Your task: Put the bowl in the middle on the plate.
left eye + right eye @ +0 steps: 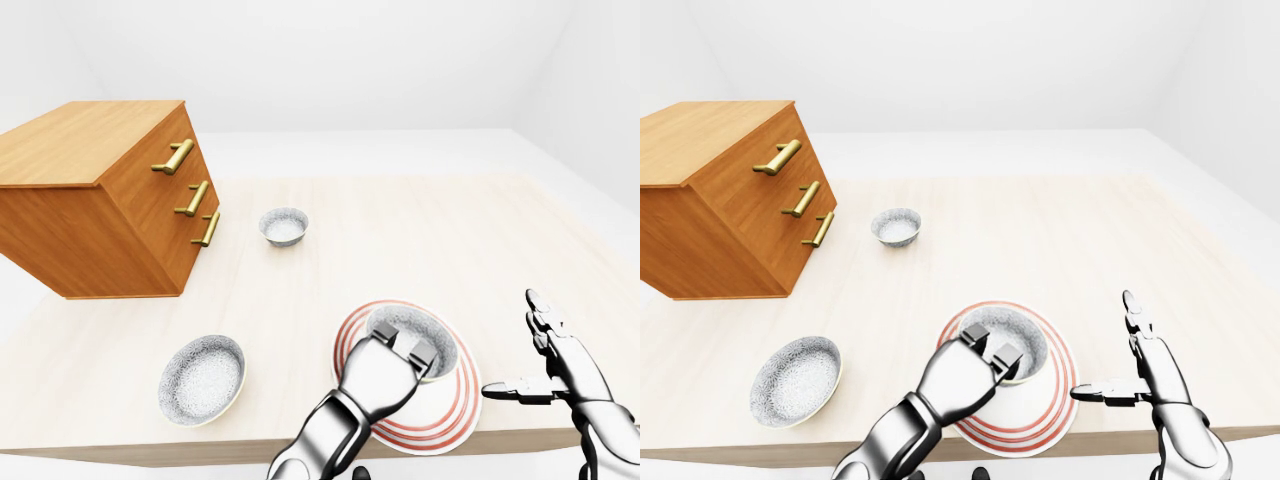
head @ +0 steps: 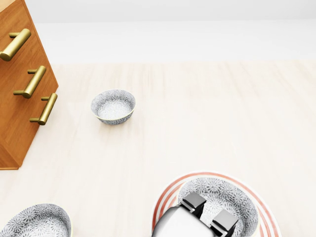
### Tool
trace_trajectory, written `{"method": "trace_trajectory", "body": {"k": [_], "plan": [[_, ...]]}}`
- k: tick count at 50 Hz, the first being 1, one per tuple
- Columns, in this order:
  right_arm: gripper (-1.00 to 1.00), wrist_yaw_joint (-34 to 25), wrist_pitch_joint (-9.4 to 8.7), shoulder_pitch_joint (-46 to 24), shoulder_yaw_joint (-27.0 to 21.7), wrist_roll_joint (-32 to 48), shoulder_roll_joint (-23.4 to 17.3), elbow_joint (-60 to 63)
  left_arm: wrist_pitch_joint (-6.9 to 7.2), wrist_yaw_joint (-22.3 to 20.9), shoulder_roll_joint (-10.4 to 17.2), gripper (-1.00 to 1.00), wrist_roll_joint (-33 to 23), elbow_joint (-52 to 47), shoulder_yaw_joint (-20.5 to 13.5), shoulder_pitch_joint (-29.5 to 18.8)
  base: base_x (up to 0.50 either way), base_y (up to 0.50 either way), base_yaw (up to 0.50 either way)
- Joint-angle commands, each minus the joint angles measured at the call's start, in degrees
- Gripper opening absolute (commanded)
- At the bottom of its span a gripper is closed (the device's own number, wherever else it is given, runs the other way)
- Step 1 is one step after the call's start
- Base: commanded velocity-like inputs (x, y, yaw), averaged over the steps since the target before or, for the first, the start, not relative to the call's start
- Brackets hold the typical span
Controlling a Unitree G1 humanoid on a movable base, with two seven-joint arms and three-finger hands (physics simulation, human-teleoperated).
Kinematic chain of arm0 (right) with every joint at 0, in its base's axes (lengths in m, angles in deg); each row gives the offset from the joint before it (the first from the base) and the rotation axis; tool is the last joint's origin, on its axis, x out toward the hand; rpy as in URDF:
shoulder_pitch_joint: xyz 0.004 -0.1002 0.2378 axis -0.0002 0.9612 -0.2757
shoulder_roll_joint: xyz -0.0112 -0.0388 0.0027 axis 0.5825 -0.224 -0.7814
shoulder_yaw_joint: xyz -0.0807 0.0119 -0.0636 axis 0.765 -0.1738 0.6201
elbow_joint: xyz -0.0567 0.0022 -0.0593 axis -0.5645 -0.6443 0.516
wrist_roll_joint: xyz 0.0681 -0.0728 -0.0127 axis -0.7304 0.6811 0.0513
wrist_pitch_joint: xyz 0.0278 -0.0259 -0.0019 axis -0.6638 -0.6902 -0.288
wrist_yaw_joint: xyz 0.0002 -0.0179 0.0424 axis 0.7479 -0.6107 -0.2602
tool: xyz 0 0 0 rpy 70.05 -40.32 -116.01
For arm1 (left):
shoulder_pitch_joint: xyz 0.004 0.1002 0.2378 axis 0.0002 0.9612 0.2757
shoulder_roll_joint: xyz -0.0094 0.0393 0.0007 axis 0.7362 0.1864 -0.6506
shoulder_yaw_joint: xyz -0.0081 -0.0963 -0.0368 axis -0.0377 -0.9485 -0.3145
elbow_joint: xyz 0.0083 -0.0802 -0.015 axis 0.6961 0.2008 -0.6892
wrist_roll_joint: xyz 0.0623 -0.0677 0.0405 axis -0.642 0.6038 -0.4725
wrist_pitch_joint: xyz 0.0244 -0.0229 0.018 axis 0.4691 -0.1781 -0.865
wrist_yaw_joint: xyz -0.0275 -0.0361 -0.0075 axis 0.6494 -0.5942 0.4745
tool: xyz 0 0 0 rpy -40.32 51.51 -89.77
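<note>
The middle bowl (image 1: pixel 437 334), grey-patterned with a white inside, is held just above the red-ringed plate (image 1: pixel 452 421) at the lower middle of the left-eye view. My left gripper (image 1: pixel 404 342) is shut on the bowl's near rim, with two dark fingertips (image 2: pixel 194 202) hooked over the edge into the bowl (image 2: pixel 229 196). The hand hides the plate's near left part. To the right of the plate, my right gripper (image 1: pixel 522 352) hangs open and apart from it, fingers spread, holding nothing.
A smaller patterned bowl (image 1: pixel 283 226) stands near the wooden drawer chest (image 1: pixel 100 190) at upper left. Another bowl (image 1: pixel 201 378) lies at lower left, close to the table's near edge (image 1: pixel 150 450). The plate slightly overhangs that edge.
</note>
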Motion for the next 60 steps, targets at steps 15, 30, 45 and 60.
{"method": "trace_trajectory", "body": {"k": [15, 30, 45, 60], "plan": [[1.00, -0.2, 0.00, 0.2, 0.0, 0.1, 0.2, 0.5, 0.00, -1.5, 0.1, -1.00, 1.0, 0.7, 2.9, -0.1, 0.00, 0.00, 0.00], [1.00, 0.1, 0.00, 0.0, 0.2, 0.3, 0.0, -0.4, 0.00, 0.5, -0.6, -1.00, -0.4, 2.9, 2.4, -0.2, 0.00, 0.00, 0.00], [1.00, -0.1, 0.00, 0.2, 0.1, 0.3, 0.1, 0.4, 0.00, 1.9, -0.6, -1.00, -1.0, 4.2, 2.4, -0.1, 0.00, 0.00, 0.00], [1.00, 0.4, 0.00, 0.0, 0.3, 0.2, -0.2, -1.2, 0.00, 3.5, -0.4, -1.00, -2.3, 7.0, 3.3, 0.2, 0.00, 0.00, 0.00]]}}
